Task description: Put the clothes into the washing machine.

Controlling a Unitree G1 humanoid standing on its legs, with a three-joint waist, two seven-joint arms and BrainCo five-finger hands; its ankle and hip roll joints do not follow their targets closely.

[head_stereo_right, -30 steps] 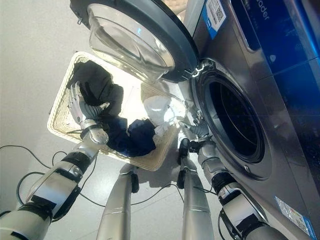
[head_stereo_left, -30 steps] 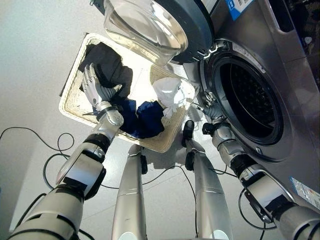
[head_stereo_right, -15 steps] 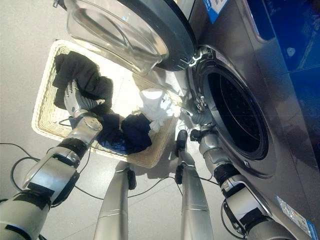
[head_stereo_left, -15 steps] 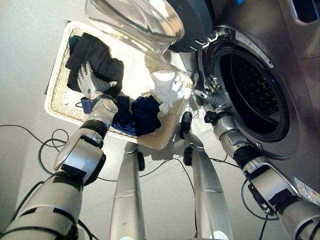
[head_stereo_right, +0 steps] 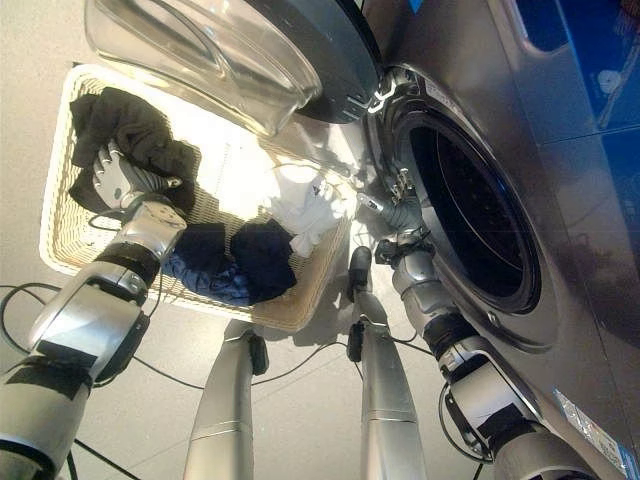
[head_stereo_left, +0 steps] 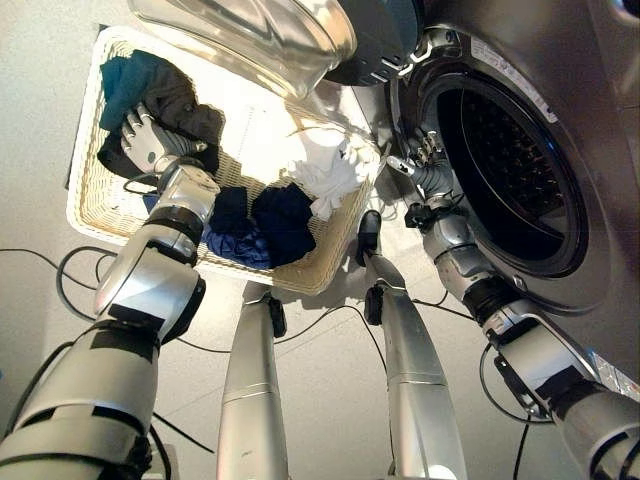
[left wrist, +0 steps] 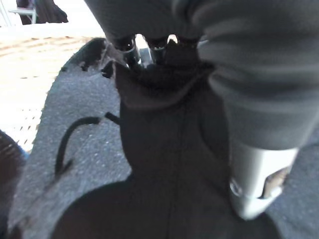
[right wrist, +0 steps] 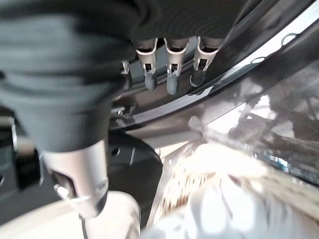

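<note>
A wicker basket (head_stereo_left: 300, 285) sits on the floor left of the washing machine and holds a black garment (head_stereo_left: 190, 105), navy clothes (head_stereo_left: 265, 225) and a white garment (head_stereo_left: 325, 175). My left hand (head_stereo_left: 150, 145) rests on the black garment at the basket's far left, fingers (left wrist: 130, 49) open on the cloth (left wrist: 149, 149) and thumb (left wrist: 254, 184) beside it. My right hand (head_stereo_left: 425, 175) hovers by the left rim of the drum opening (head_stereo_left: 510, 170), fingers (right wrist: 172, 74) relaxed and holding nothing. The drum looks dark inside.
The round glass door (head_stereo_left: 280, 35) stands swung open above the basket's far side. A teal cloth (head_stereo_left: 125, 75) lies in the basket's far left corner. The machine's grey front (head_stereo_left: 600, 300) fills the right. Pale floor surrounds the basket.
The camera has tilted, shifting the whole scene. My left hand's fingers stayed open. The right hand stayed by the drum rim.
</note>
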